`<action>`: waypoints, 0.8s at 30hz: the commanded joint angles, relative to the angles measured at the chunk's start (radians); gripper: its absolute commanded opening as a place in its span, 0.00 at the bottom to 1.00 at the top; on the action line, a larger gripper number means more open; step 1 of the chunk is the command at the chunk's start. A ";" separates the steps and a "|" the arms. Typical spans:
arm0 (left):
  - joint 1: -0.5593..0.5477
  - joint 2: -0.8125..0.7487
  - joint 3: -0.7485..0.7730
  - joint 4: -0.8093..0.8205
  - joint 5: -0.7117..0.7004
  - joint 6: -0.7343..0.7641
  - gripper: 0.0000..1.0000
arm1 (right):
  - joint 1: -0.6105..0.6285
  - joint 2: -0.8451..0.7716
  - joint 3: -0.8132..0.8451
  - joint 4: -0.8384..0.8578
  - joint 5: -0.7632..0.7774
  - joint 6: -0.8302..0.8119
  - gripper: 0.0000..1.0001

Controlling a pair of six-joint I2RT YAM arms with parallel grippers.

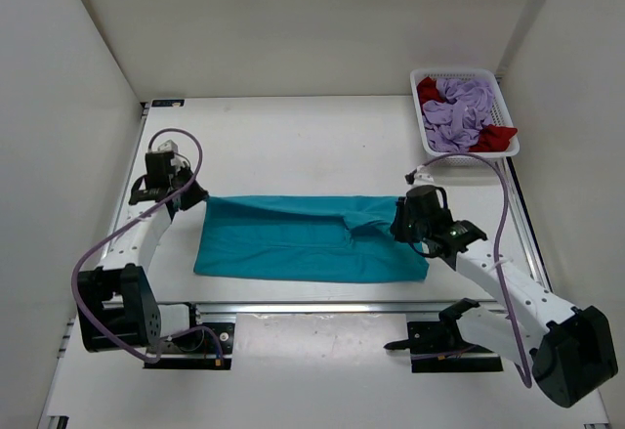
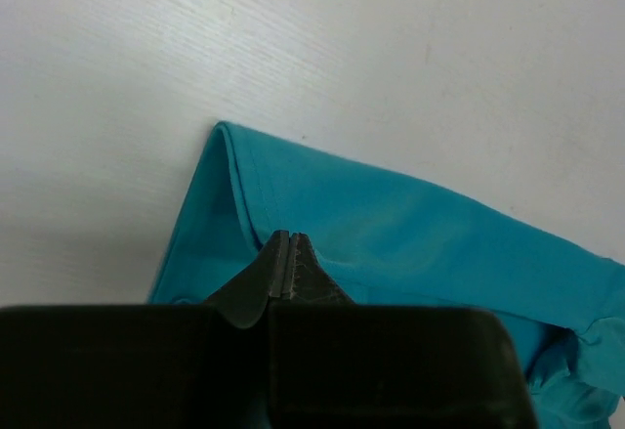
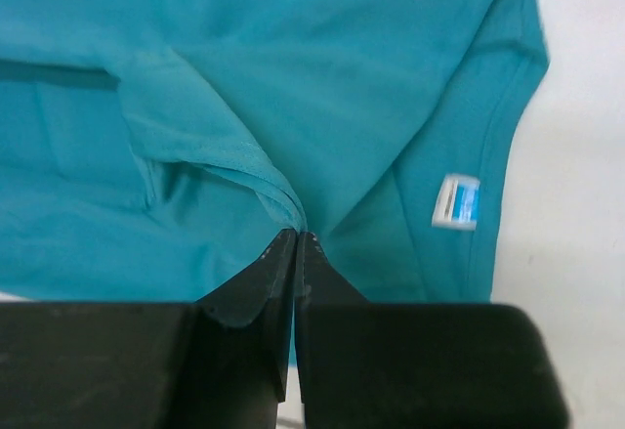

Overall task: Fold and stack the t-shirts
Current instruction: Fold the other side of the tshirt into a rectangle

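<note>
Teal shirt [image 1: 308,238]: spread as a wide band across the middle of the counter [image 1: 293,146], between the two arms. Its far edge runs nearly straight from one gripper to the other, with a pucker right of centre.
Left gripper [image 2: 290,268]: jaws pressed together at the shirt's far-left corner, with cloth apparently pinched between them.
Right gripper [image 3: 296,253]: jaws closed on a ridge of teal fabric gathered to their tips, at the far-right end beside the collar and its small tag [image 3: 456,201].
Other shirts: lavender shirt [image 1: 459,111] and red shirt [image 1: 428,89] lie crumpled together in the white basket [image 1: 455,72] at the far right corner, well apart from the teal one.
Handling: light, limp knit, not fragile. It will likely sag and wrinkle wherever unsupported, and drag on the counter rather than slide.
Where to hold: corners and hemmed edges, both ends at once, with the edge kept taut so a fold lands straight. A pinch on one layer alone may leave the lower layer behind.
Step, as judged: a lengthwise fold of the first shirt; stacking not begun.
Risk: the gather near the right gripper could set a crease.
</note>
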 commanded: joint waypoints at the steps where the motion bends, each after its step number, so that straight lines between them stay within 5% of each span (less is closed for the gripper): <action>1: 0.035 -0.062 -0.062 -0.021 0.035 0.025 0.00 | 0.062 -0.060 -0.032 -0.073 0.098 0.074 0.00; 5: 0.043 -0.108 -0.088 -0.031 0.038 0.033 0.01 | 0.088 -0.135 -0.063 -0.139 0.079 0.130 0.00; 10: 0.031 -0.128 -0.125 -0.033 0.025 0.040 0.13 | 0.086 -0.241 -0.160 -0.150 0.053 0.206 0.00; 17: 0.066 -0.200 -0.104 -0.044 0.026 0.020 0.29 | 0.152 -0.263 -0.119 -0.187 0.051 0.191 0.27; 24: -0.137 -0.246 -0.085 0.007 -0.008 -0.042 0.29 | 0.367 -0.041 -0.022 -0.052 0.087 0.089 0.05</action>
